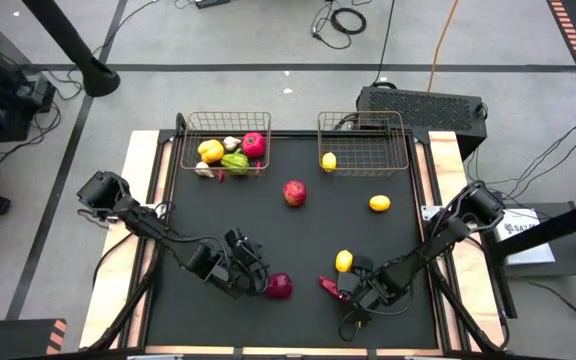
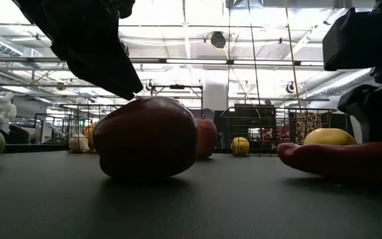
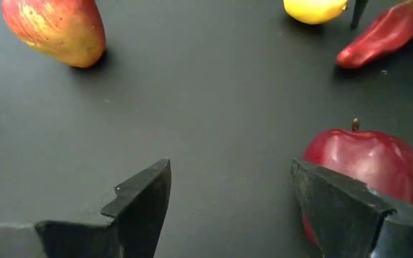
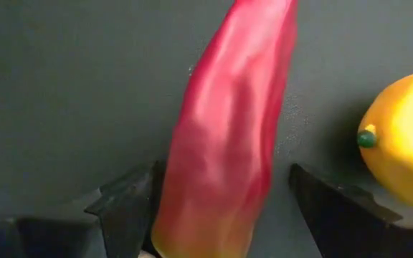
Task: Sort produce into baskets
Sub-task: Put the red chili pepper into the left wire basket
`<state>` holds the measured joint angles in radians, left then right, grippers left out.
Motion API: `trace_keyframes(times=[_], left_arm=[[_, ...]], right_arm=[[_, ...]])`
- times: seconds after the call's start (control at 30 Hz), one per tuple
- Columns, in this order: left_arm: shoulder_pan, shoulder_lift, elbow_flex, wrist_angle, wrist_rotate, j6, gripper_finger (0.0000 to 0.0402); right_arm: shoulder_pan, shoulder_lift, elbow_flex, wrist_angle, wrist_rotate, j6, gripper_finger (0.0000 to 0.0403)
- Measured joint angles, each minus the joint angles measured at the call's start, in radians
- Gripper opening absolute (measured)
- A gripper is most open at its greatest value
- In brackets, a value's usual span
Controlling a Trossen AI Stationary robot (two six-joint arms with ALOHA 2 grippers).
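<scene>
Left end effector (image 1: 258, 272): fingers spread, low over the counter (image 1: 268, 230), one finger just beside a dark red apple (image 1: 279, 286).
Right end effector (image 1: 351, 287): fingers spread either side of a red chilli (image 1: 328, 286), not yet pinching it.
Left basket (image 1: 224, 146): holds several produce pieces.
Right basket (image 1: 362, 143): holds one lemon (image 1: 329, 160).
Loose produce: reddish pear (image 1: 294, 193) mid-counter; lemons (image 1: 379, 203) to the right.

Cut off by the right wrist view's edges: both ends of the red chilli (image 4: 224, 136) and most of the lemon (image 4: 405, 147) beside it. Half hidden behind one finger of the left gripper (image 3: 228, 208): the red apple (image 3: 361, 168). Too small to name: pale pieces beside the yellow pepper (image 1: 210, 151) in the left basket (image 1: 193, 125).
</scene>
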<state>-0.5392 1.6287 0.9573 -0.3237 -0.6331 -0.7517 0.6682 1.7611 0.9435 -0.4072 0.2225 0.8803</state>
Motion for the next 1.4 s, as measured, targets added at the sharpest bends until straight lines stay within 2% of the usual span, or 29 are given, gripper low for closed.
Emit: trace_keyframes(times=[0.23,0.53,0.67,0.87,1.03,1.17,1.4], left_arm=[[0.000,0.000,0.000,0.000,-0.001,0.000,0.0294],[0.000,0.000,0.000,0.000,-0.005,0.000,0.0294],[0.000,0.000,0.000,0.000,-0.005,0.000,0.0294],[0.000,0.000,0.000,0.000,-0.006,0.000,0.0294],[-0.004,0.000,0.000,0.008,-0.024,0.003,0.0294],[-0.020,0.000,0.000,0.000,-0.026,0.021,0.0294],[-0.069,-0.034,0.000,-0.078,-0.071,0.012,0.0294]], right_arm=[[-0.003,0.001,0.000,-0.001,0.015,-0.010,0.0306],[-0.027,0.001,-0.001,0.014,-0.013,-0.054,0.0203],[-0.036,-0.001,-0.002,0.035,-0.022,-0.074,0.0173],[-0.055,-0.001,0.050,0.037,-0.051,-0.134,0.0177],[-0.084,-0.001,0.177,-0.056,-0.040,-0.301,0.0189],[-0.138,-0.003,0.312,-0.200,0.043,-0.480,0.0187],[-0.246,-0.004,0.530,-0.416,0.270,-0.805,0.0182]])
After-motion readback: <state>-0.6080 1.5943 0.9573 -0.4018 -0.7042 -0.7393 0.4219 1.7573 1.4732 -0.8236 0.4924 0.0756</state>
